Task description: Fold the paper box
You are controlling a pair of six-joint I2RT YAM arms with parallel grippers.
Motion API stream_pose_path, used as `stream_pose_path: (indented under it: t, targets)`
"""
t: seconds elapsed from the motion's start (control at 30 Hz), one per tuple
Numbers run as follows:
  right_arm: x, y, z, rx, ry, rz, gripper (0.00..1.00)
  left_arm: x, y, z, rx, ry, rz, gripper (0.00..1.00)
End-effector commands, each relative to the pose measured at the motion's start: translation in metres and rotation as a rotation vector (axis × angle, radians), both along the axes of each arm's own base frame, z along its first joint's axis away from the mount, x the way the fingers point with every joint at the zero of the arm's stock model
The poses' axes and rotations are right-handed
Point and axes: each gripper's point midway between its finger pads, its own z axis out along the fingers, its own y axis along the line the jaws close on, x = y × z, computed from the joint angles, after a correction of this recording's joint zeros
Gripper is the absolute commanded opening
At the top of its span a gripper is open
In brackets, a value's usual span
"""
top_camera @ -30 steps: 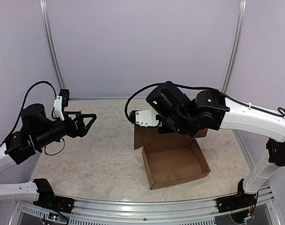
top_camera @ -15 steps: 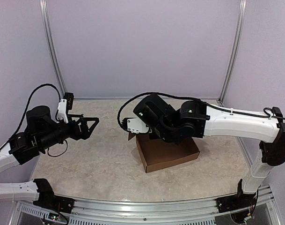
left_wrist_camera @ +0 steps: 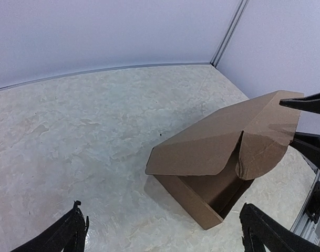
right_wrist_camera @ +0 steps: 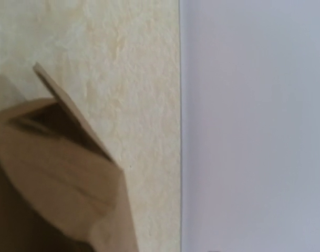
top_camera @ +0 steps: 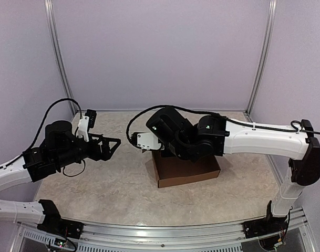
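top external: table (top_camera: 107, 184), right arm (top_camera: 254, 139) bent over box (top_camera: 186, 170) at centre right. left wrist: lid tilted over the base, near side gaping. right gripper (left_wrist_camera: 293, 122) at the lid, partly open. left gripper (top_camera: 111, 146) wide, apart from box.

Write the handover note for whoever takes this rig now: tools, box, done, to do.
Left tool: open, empty, hovering left of the paper box, apart from it.
Right tool: at the box's left end over the lid; partly open.
Done: box on the table, walls up, lid lowered but gaping.
To do: press lid flat, tuck its rounded flap.
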Motion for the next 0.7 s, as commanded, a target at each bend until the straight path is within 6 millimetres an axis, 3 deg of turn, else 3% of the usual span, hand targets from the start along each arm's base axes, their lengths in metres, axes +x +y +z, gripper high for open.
stream_pose_path:
  t: [0.0, 0.1, 0.3, 0.67]
  targets:
    - [-0.003, -0.003, 0.032, 0.124, 0.015, 0.028, 0.39, -0.001, -0.017, -0.010, 0.008, 0.019, -0.067, 0.99]
    - [-0.007, -0.007, 0.038, 0.149, 0.031, 0.036, 0.44, -0.002, -0.027, -0.016, 0.023, 0.029, -0.108, 0.99]
    - [-0.020, -0.021, 0.037, 0.218, 0.094, 0.047, 0.49, 0.000, -0.036, -0.046, 0.131, 0.051, -0.096, 0.99]
    - [-0.018, -0.060, 0.043, 0.332, 0.129, -0.021, 0.49, 0.009, -0.081, -0.074, 0.386, -0.106, -0.170, 0.97]
